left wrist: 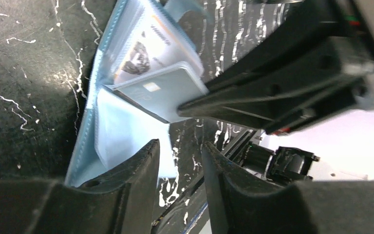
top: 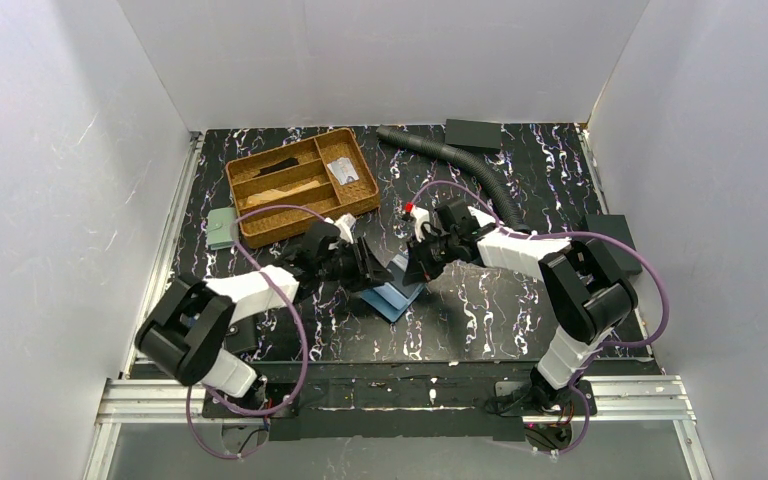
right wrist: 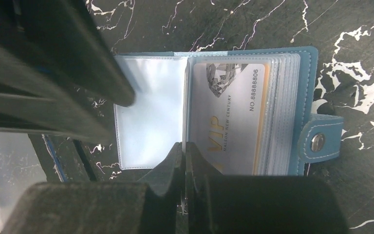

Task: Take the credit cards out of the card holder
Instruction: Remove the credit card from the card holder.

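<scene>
R fingers [right wrist: 185, 158] pinch pale card [left wrist: 163, 90], seemingly mid-pull from card holder [right wrist: 313, 87]; L fingers [left wrist: 150, 155] spread, empty. Next: draw card clear.

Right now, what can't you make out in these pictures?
- Right wrist: the right gripper hides what it pinches. Stacked sleeves behind the VIP card hide any further cards.
- Left wrist: the grey card is blurred, with its end under a right finger. The left gripper covers the near edge of the holder.
- Top view: the VIP card can't be made out; it is too small, and the grippers cover it.
</scene>
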Controlling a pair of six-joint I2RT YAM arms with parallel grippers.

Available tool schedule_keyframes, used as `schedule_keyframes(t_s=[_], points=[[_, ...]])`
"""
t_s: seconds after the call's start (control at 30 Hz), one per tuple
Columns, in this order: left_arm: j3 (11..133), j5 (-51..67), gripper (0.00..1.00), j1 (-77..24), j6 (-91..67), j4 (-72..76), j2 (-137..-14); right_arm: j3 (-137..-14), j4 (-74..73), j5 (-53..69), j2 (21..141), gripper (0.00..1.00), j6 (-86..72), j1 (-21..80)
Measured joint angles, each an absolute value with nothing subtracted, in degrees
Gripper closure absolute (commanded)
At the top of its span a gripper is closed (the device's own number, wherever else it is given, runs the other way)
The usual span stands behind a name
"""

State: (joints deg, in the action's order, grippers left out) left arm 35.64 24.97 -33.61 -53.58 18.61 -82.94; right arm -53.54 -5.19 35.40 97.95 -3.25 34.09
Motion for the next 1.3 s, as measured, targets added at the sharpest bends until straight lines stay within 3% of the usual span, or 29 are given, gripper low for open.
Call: schedule_keyframes(t_s=[0.13, 0.27, 0.4, 0.9, 0.97, 1.17, 1.3], points=[[36.5, 25.3, 0.69, -34.2, -54.8, 20.2, -89.0, -53.5, -5.0, 36.1, 98.0, 0.87, -3.3, 33.7], [36.4, 24.9, 0.68, -34.3, -55.2, 20.7, -91.9, -53.5, -5.0, 36.5, 98.0, 0.75, -3.3, 33.4], [36.0, 24.5, 0.66, -34.3, -55.1, 21.2, -93.4, -53.5, -5.0, 37.6, 98.1, 0.69, -3.2, 33.1], [34.0, 24.8, 0.62, -34.3, -55.6, 28.1, -95.2, -53.5, -5.5, 40.8, 99.1, 0.65, -2.8, 30.3], [33.5, 24.8, 0.61, -34.3, -55.8, 29.3, -95.2, -53.5, -5.5, 41.1, 99.1, 0.67, -2.8, 30.1], [32.0, 24.9, 0.60, -34.2, -57.3, 32.5, -95.3, -53.5, -5.5, 41.9, 99.1, 0.97, -2.9, 30.0], [30.5, 25.2, 0.56, -33.8, -59.2, 36.1, -95.7, -53.5, -5.4, 43.0, 99.5, 0.99, -3.7, 29.8]])
